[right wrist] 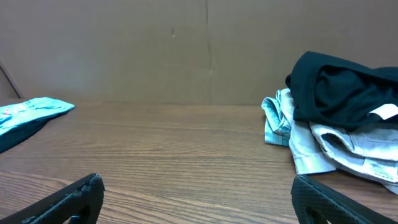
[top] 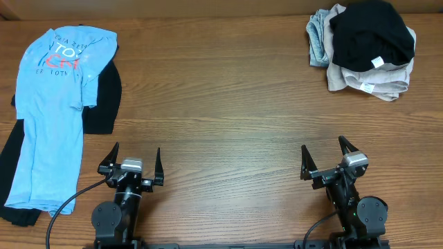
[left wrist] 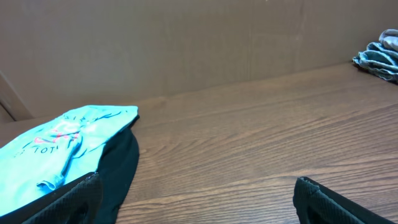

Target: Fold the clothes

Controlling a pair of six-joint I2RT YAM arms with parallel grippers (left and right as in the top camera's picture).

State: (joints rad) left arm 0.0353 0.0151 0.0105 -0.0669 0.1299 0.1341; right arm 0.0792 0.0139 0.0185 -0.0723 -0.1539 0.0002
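A light blue T-shirt (top: 52, 111) with white and red-orange lettering lies folded lengthwise at the far left, on top of a plain black garment (top: 104, 97). Both show in the left wrist view, the T-shirt (left wrist: 56, 146) over the black garment (left wrist: 121, 168). The T-shirt's edge also shows in the right wrist view (right wrist: 34, 109). My left gripper (top: 131, 160) is open and empty near the front edge, right of the T-shirt; its fingertips show in its own view (left wrist: 196, 199). My right gripper (top: 327, 158) is open and empty at the front right (right wrist: 196, 199).
A pile of clothes sits at the back right: a black garment (top: 370, 34) on beige cloth (top: 370, 81), with a grey-blue patterned piece (top: 318, 41) at its left. The pile shows in the right wrist view (right wrist: 339, 118). A brown wall stands behind the wooden table (top: 221, 104).
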